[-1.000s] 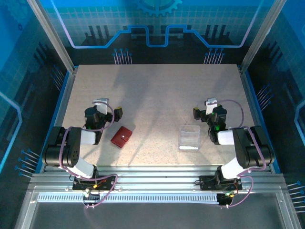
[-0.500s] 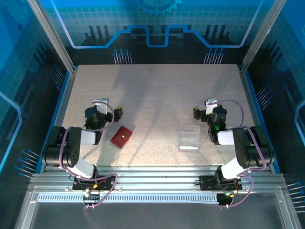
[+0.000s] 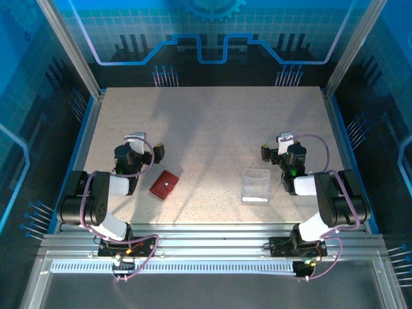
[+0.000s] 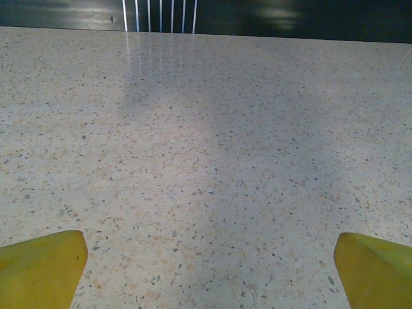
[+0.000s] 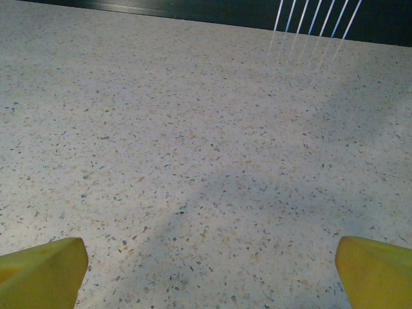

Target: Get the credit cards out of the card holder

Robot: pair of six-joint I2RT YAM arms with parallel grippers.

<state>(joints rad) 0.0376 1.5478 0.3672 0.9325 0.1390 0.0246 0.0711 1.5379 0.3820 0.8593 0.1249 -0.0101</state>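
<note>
Left fingers [image 4: 42,267] released, spread wide above bare bench [image 3: 212,122], grasping nothing; right fingers [image 5: 42,267] likewise released and empty; red wallet [image 3: 165,185] lies closed on the bench, snap up, at 5 o'clock from the left fingers; clear box [image 3: 255,185] stands at 7 o'clock from the right fingers.

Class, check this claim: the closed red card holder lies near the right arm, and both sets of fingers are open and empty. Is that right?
One slip: the top external view shows the card holder beside the left arm; the clear plastic box sits by the right arm. The holder is closed, and the left fingers and right fingers are open and empty.
</note>
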